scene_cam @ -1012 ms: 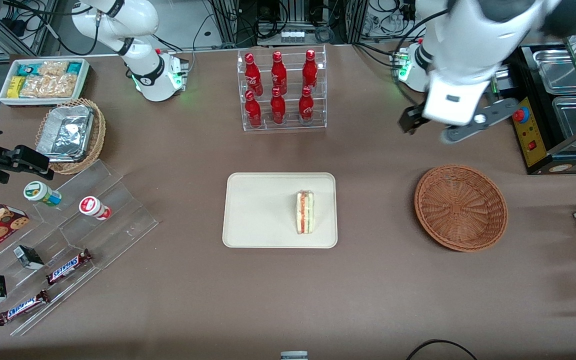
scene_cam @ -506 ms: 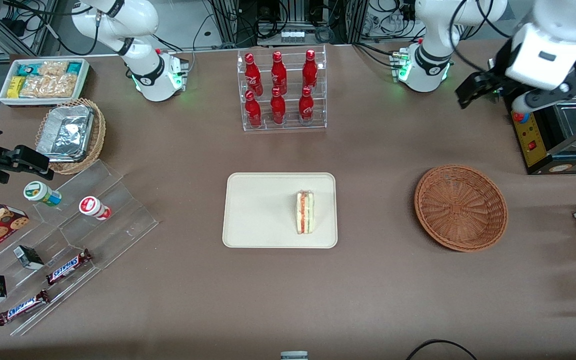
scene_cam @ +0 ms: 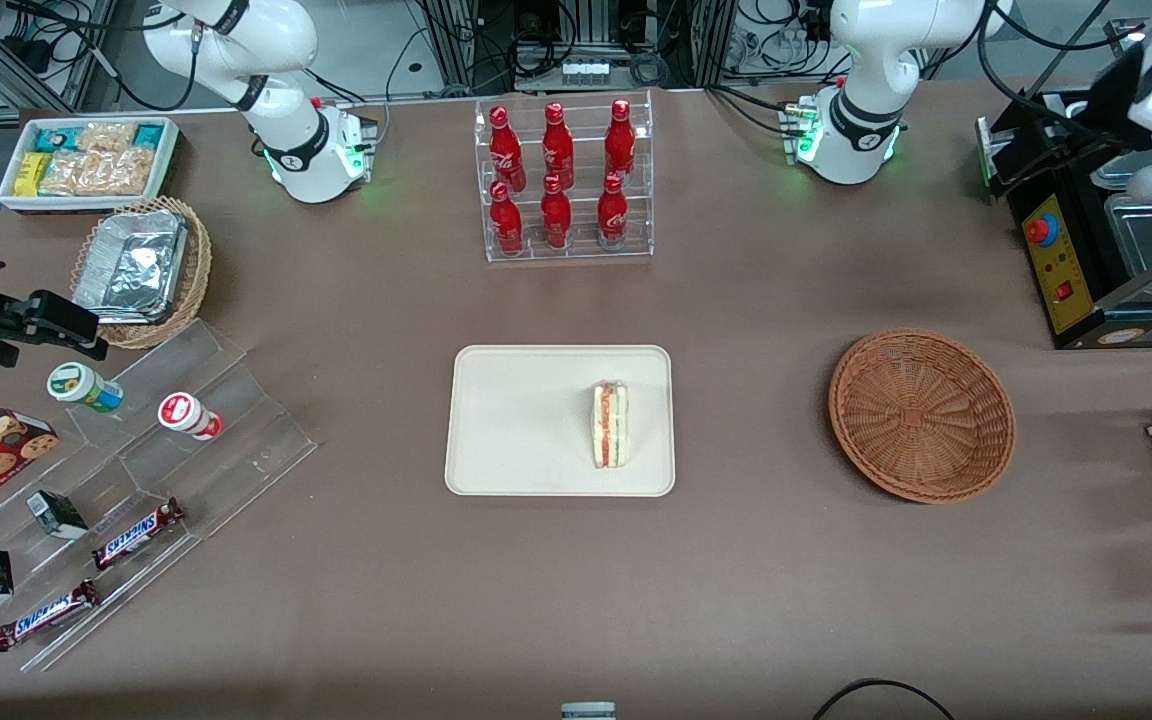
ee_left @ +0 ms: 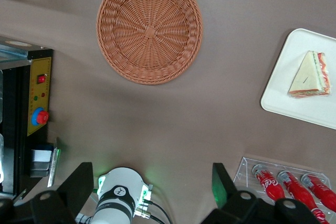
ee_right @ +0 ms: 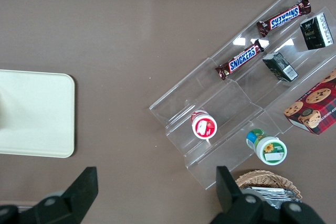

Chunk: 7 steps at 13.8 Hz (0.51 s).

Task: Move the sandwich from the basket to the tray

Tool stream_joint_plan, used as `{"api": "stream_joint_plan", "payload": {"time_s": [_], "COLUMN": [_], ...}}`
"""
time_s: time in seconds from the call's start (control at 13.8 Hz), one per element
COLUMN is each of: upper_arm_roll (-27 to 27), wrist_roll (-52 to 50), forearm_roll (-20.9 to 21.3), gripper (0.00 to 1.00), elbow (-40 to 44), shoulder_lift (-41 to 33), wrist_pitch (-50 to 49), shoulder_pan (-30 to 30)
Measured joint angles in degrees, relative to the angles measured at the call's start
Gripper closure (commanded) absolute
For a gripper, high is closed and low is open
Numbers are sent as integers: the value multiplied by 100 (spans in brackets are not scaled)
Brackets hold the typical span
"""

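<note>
The sandwich lies on the cream tray, close to the tray's short edge that faces the basket. The reddish-brown wicker basket is empty and stands beside the tray toward the working arm's end. My left gripper is open and empty. It hangs high above the table edge by the black control box, farther from the front camera than the basket. In the left wrist view the gripper has its fingers wide apart, and the basket, sandwich and tray all show.
A clear rack of red bottles stands farther from the camera than the tray. A black box with a red button is at the working arm's end. Acrylic snack steps, a foil-lined basket and a white snack bin are toward the parked arm's end.
My left gripper has swung away from above the table near the basket toward the working arm's end, over the black box. The sandwich, tray and basket have not moved.
</note>
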Motion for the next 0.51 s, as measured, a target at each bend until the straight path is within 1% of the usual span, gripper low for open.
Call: {"api": "stream_joint_plan", "payload": {"time_s": [0.51], "upper_arm_roll": [-31], "wrist_roll": [38], "forearm_roll": [-31], "gripper": [0], "elbow": [-55], "shoulder_lift": [-8], "wrist_pitch": [27], "shoulder_pan": [35]}}
